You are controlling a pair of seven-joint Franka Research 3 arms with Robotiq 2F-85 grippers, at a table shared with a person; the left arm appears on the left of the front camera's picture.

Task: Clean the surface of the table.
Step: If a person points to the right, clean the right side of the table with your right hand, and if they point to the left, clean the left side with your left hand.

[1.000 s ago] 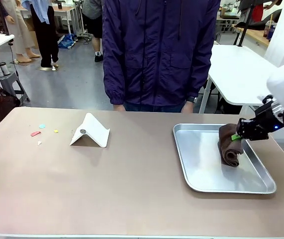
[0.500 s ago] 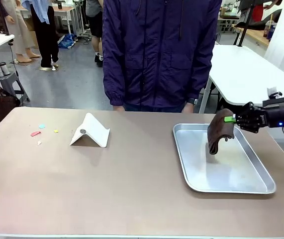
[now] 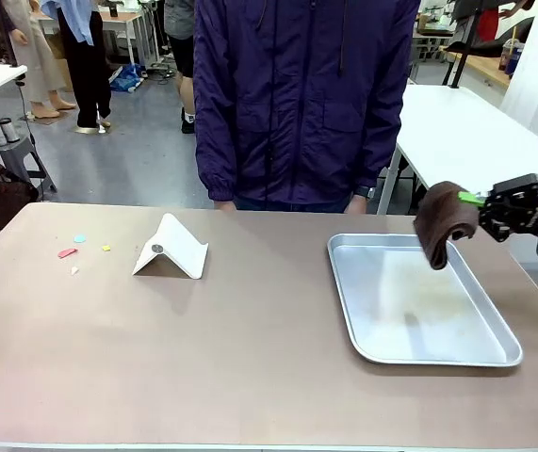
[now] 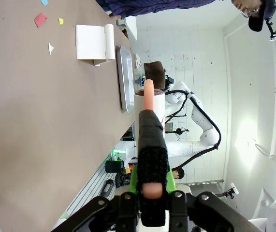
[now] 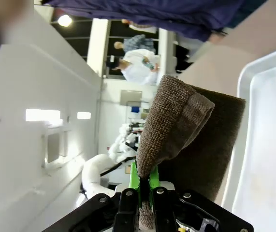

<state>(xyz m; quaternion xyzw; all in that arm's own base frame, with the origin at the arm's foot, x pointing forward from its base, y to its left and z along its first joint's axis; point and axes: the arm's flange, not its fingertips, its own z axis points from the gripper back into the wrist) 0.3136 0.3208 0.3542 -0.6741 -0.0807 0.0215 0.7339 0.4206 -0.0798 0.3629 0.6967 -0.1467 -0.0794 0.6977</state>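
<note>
1. The tabletop is a large rectangle with a smooth, matte beige-brown surface and a thin pale edge. It spreads across the whole front view, between the robot and the person in a dark purple jacket who stands at its far edge.
2. Near its far left part lie some small paper scraps, red, light blue, yellow and white.
3. Just to the right of them a white folded card stands like a small tent.
4. On the right part rests a rectangular silver tray. Its floor has faint brownish marks.
5. Above the far right corner of the tray the right end effector is clamped on a brown cloth. The cloth hangs free and does not touch the tray.
6. In the left wrist view the left end effector is closed on a pink stick, high above the tabletop.
</note>
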